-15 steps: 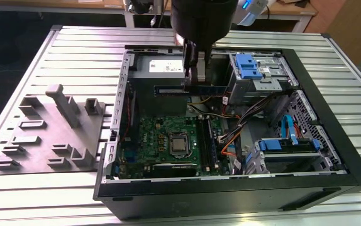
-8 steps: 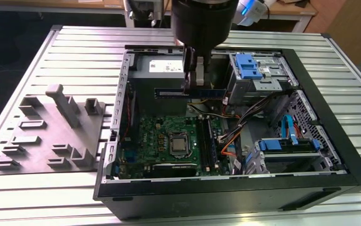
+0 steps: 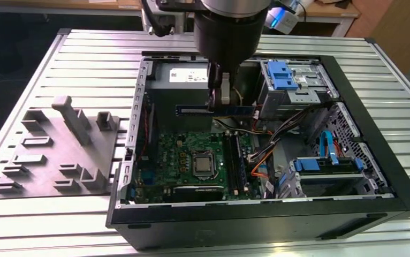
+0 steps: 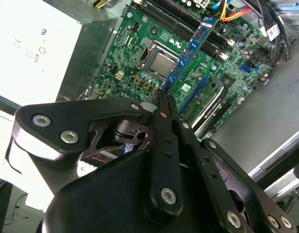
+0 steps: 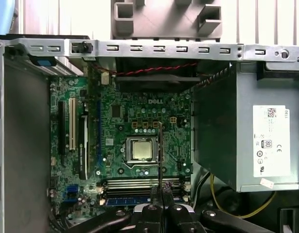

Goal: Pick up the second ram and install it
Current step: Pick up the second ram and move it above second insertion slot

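As the gripper (image 4: 163,93) hangs over the open computer case (image 3: 262,222), its fingers are pressed shut on the second ram (image 4: 189,48), a long blue-edged stick with a row of dark chips. In the exterior view the stick lies level and is held near its middle, above the case and apart from the board below. In the first wrist view it shows edge-on as a thin dark line running out from the fingertips. Beneath it the case holds the green motherboard (image 3: 183,155) with the square processor (image 3: 203,163) and, just beside that, the long memory slots (image 3: 236,160); one slot seems to hold a stick already, though I cannot be sure. Farther back in the case sit the grey power supply (image 3: 180,75) and a drive cage (image 3: 285,77) with a blue latch. Beside the case, at the exterior view's left, a grey moulded tray (image 3: 40,171) with an upright slab (image 3: 73,120) rests on the slatted table (image 3: 83,59).
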You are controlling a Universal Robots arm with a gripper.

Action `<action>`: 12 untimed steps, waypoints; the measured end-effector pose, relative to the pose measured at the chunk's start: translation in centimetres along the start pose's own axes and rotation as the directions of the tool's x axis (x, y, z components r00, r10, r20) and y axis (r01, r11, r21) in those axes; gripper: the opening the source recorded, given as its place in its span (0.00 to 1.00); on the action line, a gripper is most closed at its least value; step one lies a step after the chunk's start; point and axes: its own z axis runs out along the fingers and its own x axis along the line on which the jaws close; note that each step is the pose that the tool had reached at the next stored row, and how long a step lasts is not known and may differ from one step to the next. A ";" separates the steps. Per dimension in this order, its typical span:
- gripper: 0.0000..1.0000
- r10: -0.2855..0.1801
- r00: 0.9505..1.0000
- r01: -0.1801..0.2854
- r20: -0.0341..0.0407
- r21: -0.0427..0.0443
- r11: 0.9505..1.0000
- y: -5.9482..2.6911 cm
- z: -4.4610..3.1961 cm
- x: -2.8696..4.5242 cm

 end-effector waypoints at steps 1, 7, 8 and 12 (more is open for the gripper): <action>0.11 0.000 1.000 0.000 0.002 0.000 1.000 0.00 0.12 -0.04; 0.11 0.000 1.000 0.000 0.014 0.000 1.000 0.12 0.90 -0.35; 0.11 0.000 1.000 0.000 0.015 0.000 1.000 0.16 1.06 -0.36; 0.11 -0.002 1.000 0.002 0.017 0.002 1.000 0.23 1.78 -0.31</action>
